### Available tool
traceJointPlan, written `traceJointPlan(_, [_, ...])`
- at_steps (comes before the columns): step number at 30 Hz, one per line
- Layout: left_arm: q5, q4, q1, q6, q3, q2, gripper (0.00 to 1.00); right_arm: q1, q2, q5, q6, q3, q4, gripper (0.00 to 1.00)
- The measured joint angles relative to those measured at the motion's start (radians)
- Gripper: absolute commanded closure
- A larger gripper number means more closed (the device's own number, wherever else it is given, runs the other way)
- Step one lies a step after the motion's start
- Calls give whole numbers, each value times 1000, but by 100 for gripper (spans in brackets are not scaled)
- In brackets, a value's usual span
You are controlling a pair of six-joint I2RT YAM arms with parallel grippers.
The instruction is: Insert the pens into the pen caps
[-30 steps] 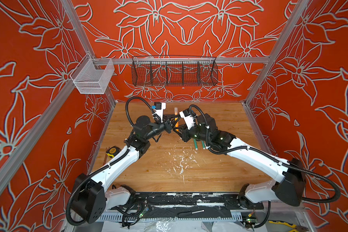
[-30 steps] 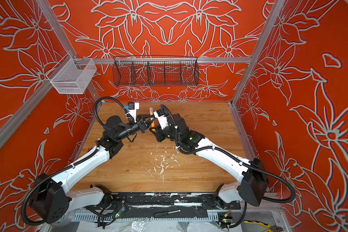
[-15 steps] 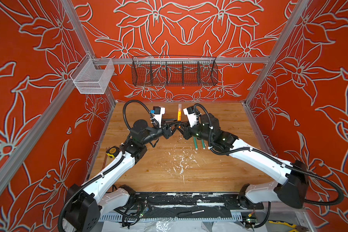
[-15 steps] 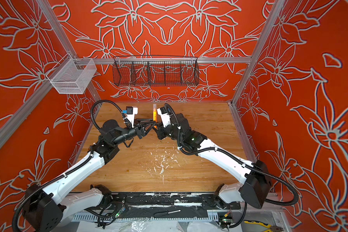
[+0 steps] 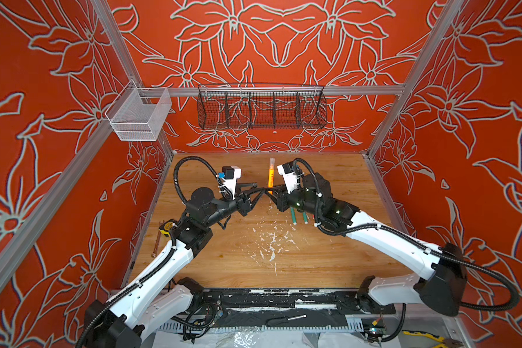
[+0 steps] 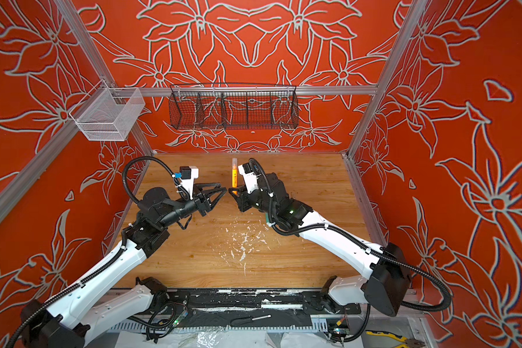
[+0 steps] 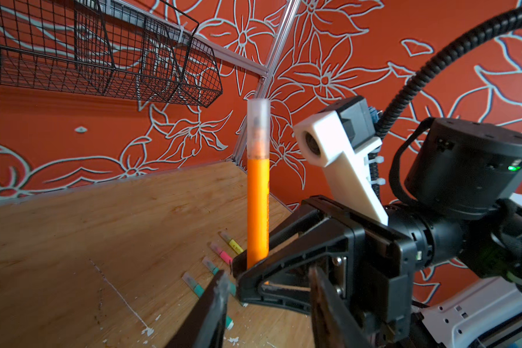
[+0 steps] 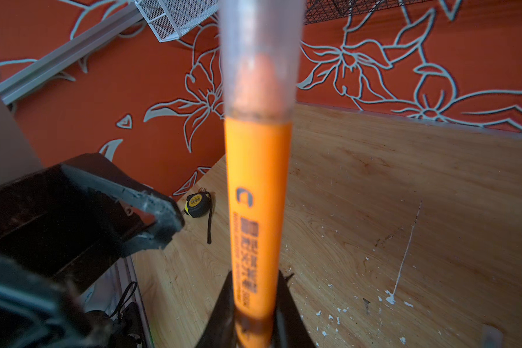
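Note:
The orange pen (image 5: 270,178) (image 6: 234,180) (image 7: 257,211) (image 8: 256,195) stands upright above the table, its lower end pinched in my right gripper (image 5: 271,191) (image 6: 233,191) (image 7: 249,265) (image 8: 255,301), which is shut on it. A clear pen cap (image 5: 271,162) (image 6: 234,162) (image 7: 257,129) (image 8: 258,54) sits over its upper tip. My left gripper (image 5: 259,187) (image 6: 223,186) (image 7: 268,283) is open and empty, just left of the pen and apart from it. Yellow (image 7: 233,243), pink (image 7: 221,250) and two teal pens (image 7: 212,266) (image 5: 293,215) lie on the wood under the right arm, each with a clear end piece.
A yellow tape measure (image 5: 170,226) (image 8: 196,205) and a wrench (image 5: 156,244) lie by the left wall. White paint flecks (image 5: 271,241) dot the table's middle. A black wire basket (image 5: 261,108) and a white mesh basket (image 5: 139,117) hang on the walls. A screwdriver (image 5: 287,318) rests on the front rail.
My left gripper has opened, let go at the pen's cap and drawn back to the left. The right gripper has shifted the capped orange pen slightly to the right.

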Motion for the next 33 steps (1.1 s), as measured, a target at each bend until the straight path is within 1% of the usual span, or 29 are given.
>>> traceJointPlan(3, [-24, -15, 0, 19, 0, -10, 57, 0, -1, 24, 8, 0, -29, 100])
traceJointPlan(6, [-60, -26, 0, 31, -2, -23, 57, -1, 6, 50, 40, 0, -101, 100])
traceJointPlan(9, [-116, -31, 0, 37, -16, -48, 57, -15, 45, 71, 91, 0, -202, 100])
traceJointPlan(15, [-245, -60, 0, 35, -31, -95, 56, -51, 219, 81, 180, 0, -399, 100])
traceJointPlan(18, [-285, -66, 0, 31, -31, -110, 56, -60, 308, 85, 203, 4, -473, 100])
traceJointPlan(22, [-302, -68, 0, 22, -31, -119, 56, -70, 404, 84, 216, 50, -542, 100])
traceJointPlan(28, [-301, -68, 0, 11, -31, -121, 55, -86, 497, 77, 217, 150, -608, 100])
traceJointPlan(33, [-301, -68, 0, 5, -32, -121, 55, -92, 569, 95, 217, 189, -647, 100])
